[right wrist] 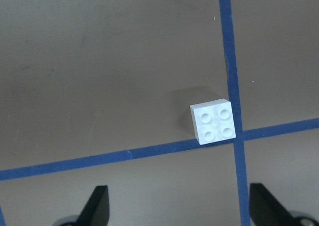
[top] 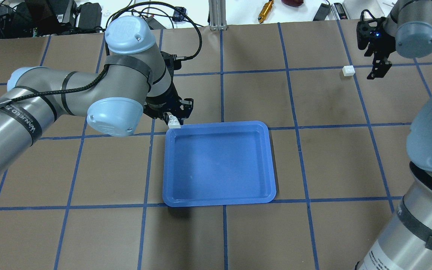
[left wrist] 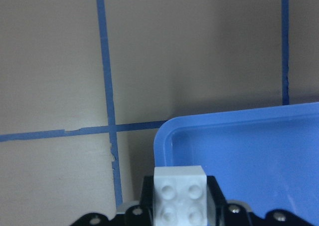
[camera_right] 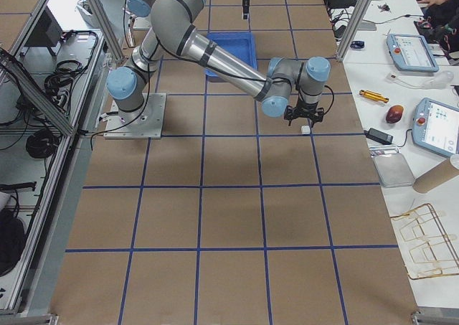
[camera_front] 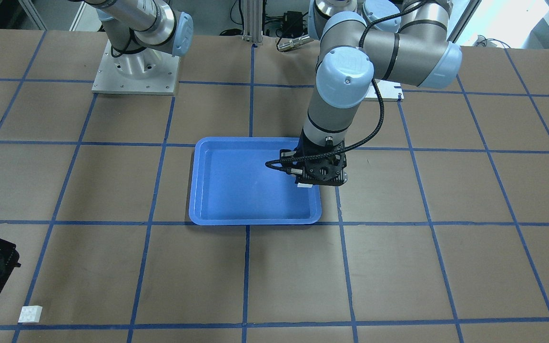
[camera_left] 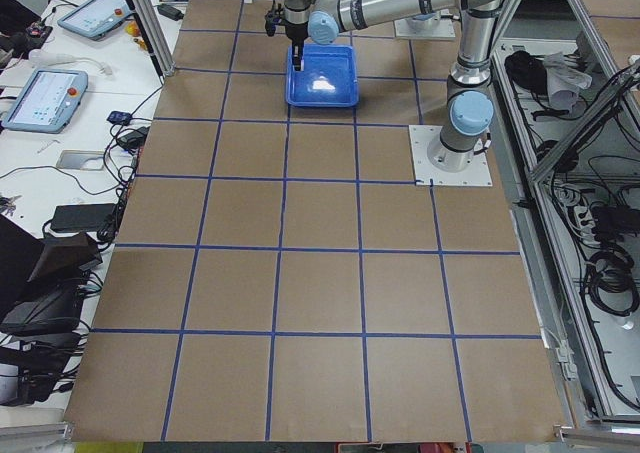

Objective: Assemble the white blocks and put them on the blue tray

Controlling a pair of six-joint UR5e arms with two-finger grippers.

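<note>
At the blue tray's (top: 219, 124) corner, the first white block (left wrist: 180, 196) is pinched by the left gripper (top: 173, 119); well away from the tray, the second white block (right wrist: 213, 122) is seen ungrasped below the spread right gripper (right wrist: 182, 208); assembly and placing are judged not yet done

Brown gridded table (top: 88, 232): blue tray (top: 219, 165) mid-table, white block (top: 348, 70) well apart.
</note>
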